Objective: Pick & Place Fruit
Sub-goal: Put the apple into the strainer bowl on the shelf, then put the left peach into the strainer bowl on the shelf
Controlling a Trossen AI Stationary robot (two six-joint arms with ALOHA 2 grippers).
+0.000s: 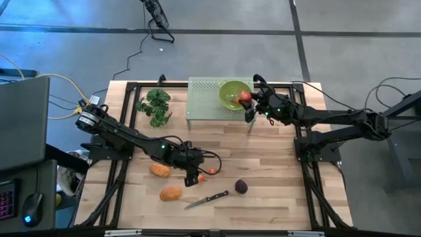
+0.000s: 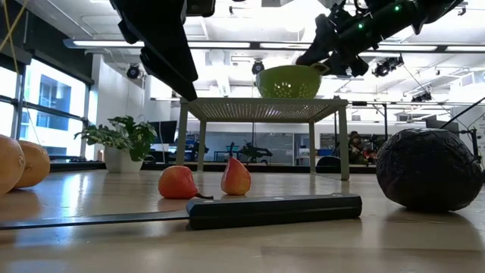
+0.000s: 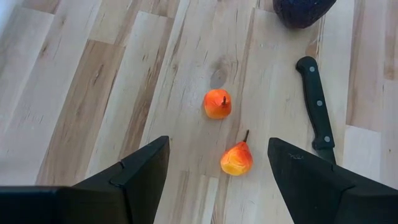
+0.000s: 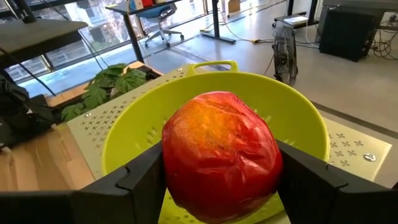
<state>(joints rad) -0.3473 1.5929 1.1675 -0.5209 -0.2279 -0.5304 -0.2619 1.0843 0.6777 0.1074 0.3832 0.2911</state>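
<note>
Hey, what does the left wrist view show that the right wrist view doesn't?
Only the left wrist view: two tiny red-orange fruits, the dark purple fruit, and the knife handle on bare wood, between the open left end effector.

Only the right wrist view: the right end effector gripping the red round fruit over the green colander, with the leafy bunch beyond.

Shared: the wooden table.

red fruit [image 4: 219, 152] over colander, two orange ovals [image 1: 160, 170] [image 1: 170, 193], purple one [image 1: 241, 187] on table
</note>
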